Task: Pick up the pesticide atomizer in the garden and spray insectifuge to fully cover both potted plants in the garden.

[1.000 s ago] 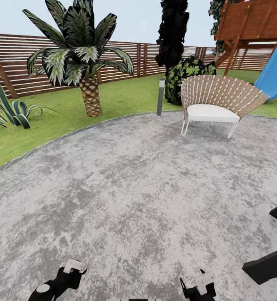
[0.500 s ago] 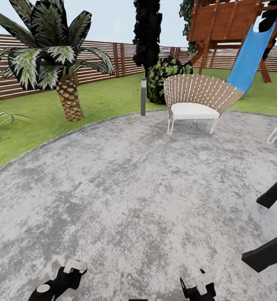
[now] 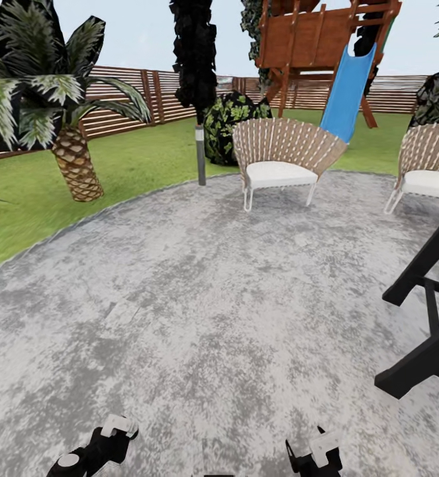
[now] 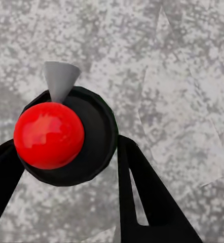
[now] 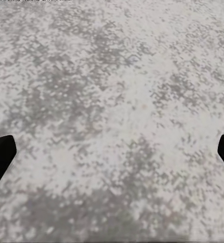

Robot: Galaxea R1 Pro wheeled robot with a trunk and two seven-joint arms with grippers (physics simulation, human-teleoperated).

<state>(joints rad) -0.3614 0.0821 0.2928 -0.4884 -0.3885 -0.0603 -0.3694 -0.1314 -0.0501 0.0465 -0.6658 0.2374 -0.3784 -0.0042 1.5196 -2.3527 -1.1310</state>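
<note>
garden patio (image 3: 199,298): grey paving under me, lawn (image 3: 133,159) at 10 o'clock, fence (image 3: 123,99) beyond. left gripper (image 4: 66,152): fingers flank black disc (image 4: 99,126) with red ball (image 4: 48,134); grip i cannot tell. right gripper (image 5: 112,152): wide, over paving.

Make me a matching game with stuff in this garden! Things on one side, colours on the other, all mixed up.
Things:
1. slide
2. lawn
3. patio
4. seat cushion of the nearer chair

Colours:
A. grey
B. white
C. blue
D. green

Pairs: 1-C, 2-D, 3-A, 4-B
</note>
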